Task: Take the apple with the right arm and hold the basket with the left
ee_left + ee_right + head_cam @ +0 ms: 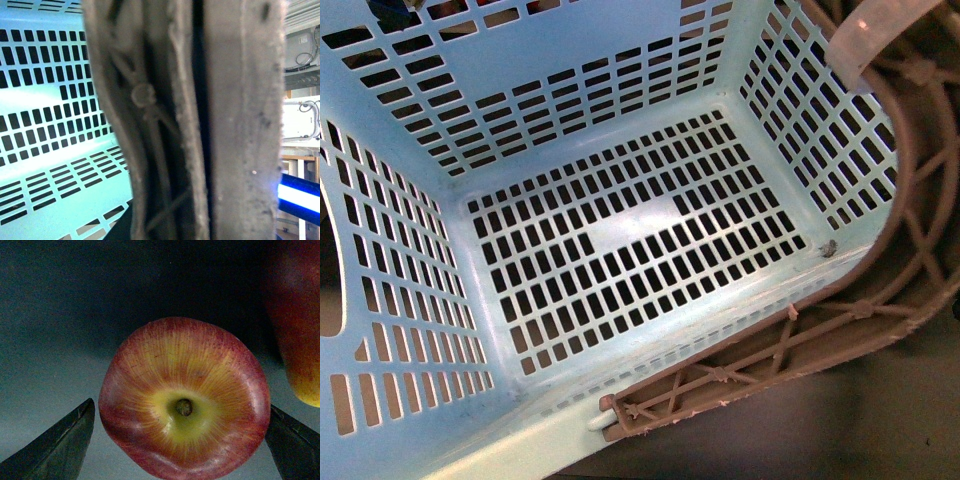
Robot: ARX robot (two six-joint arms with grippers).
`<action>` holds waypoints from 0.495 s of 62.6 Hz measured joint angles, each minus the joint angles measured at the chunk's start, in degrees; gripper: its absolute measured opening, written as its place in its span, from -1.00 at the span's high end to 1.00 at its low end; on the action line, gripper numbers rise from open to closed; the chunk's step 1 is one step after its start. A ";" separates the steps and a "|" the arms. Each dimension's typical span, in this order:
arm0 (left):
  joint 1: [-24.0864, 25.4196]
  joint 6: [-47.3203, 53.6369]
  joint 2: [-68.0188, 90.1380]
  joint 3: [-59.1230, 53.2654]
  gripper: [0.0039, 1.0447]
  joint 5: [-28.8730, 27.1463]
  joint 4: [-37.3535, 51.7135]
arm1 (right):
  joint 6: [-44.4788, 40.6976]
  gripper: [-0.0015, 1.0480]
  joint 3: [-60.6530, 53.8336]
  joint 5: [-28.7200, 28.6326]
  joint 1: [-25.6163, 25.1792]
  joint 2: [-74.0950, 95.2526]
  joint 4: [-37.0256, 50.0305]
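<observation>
Right gripper (181, 407) spread wide astride the apple (184, 400), not closed on it

Its two dark fingers (60, 445) flank the apple, one clear of the skin, the other right at it; the apple sits on a dull grey surface (45, 355), stem dimple facing the wrist camera, a mango (300, 335) just beside it. From the front, the turquoise basket (630, 225) fills the picture, its brown handle (880, 300) lying along the near right rim; this handle looms blurred across the left wrist view, slotted wall behind

A dark, matte grey table (50, 355) carries the apple (184, 400), stem dimple up, with a red-and-yellow mango (300, 340) near it.
</observation>
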 joint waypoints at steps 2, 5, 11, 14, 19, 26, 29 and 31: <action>0.00 0.00 0.00 0.00 0.72 0.02 0.00 | 0.20 -0.83 0.11 0.02 0.04 0.26 0.00; 0.00 0.02 0.00 0.00 0.72 0.00 0.00 | 0.63 -0.82 0.20 0.20 0.09 0.59 0.00; 0.00 0.00 0.00 0.00 0.72 0.00 0.00 | 1.27 -0.54 0.35 0.48 0.04 0.74 0.22; 0.00 0.00 0.00 0.00 0.72 0.00 0.00 | 2.03 -0.51 0.33 0.22 -0.02 0.74 0.50; 0.00 0.00 0.00 0.00 0.72 0.00 0.00 | 3.41 -0.51 -0.11 -0.70 -0.31 0.52 1.18; 0.00 0.02 0.00 0.00 0.72 -0.02 0.00 | 4.46 -0.51 -1.57 -2.47 -0.74 -0.90 2.49; 0.00 0.02 0.00 0.00 0.72 -0.02 0.00 | 5.03 -0.51 -2.71 -2.62 -1.16 -2.56 3.34; 0.00 0.00 0.00 0.00 0.72 0.00 0.00 | 5.44 -0.51 -3.30 -2.64 -1.53 -3.82 3.69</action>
